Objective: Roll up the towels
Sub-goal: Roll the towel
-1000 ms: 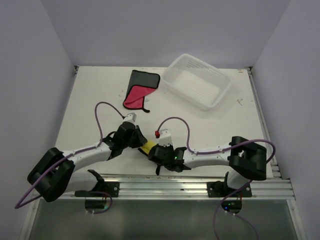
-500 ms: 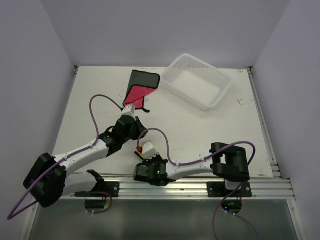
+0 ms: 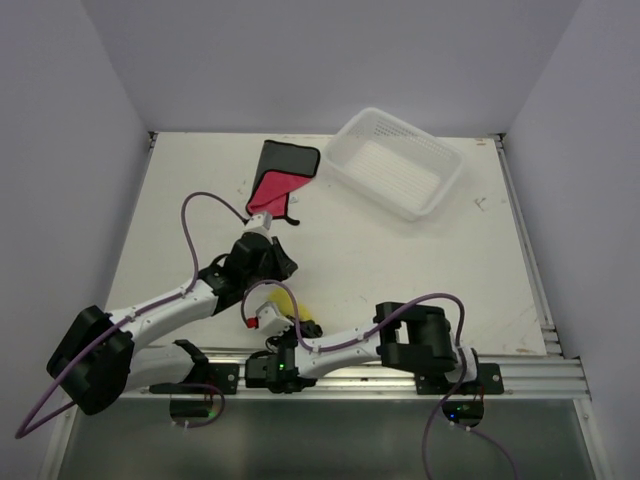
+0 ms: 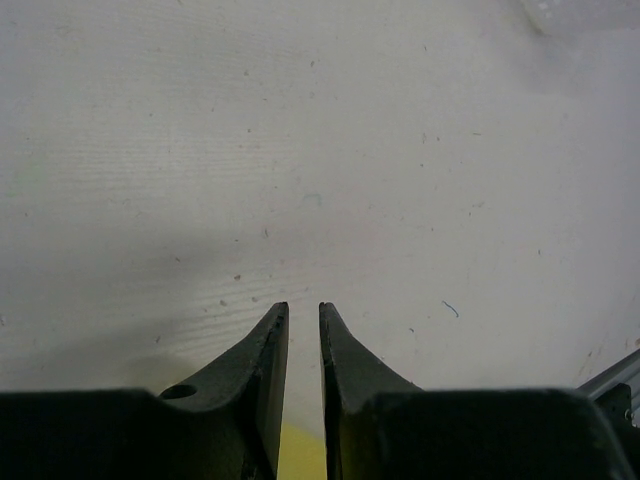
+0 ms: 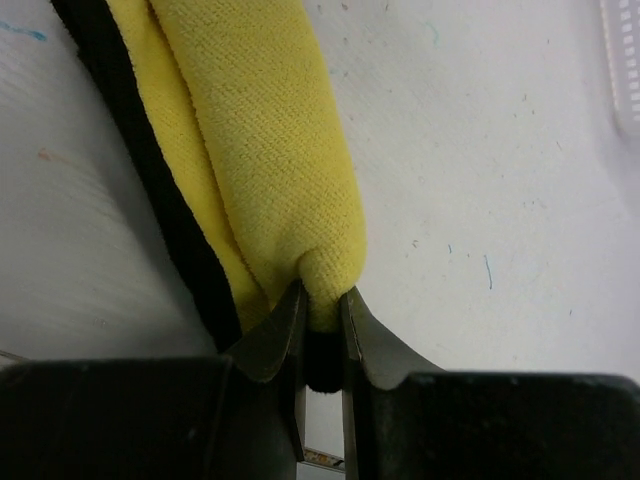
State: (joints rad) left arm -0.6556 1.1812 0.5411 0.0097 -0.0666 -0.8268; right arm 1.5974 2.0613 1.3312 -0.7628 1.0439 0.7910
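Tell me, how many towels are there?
2. A yellow towel near the front edge, pinched in the right hand; a red-and-black towel at the far side, beside the white basket. None seems hidden.

Bright, even, soft light from overhead, whitish throughout. Faint grey shadow on the table, left of and just ahead of the left pincer. Crisp on the weave of the yellow towel ahead of the right pincer; dark and slightly blurred behind both pincer tips.
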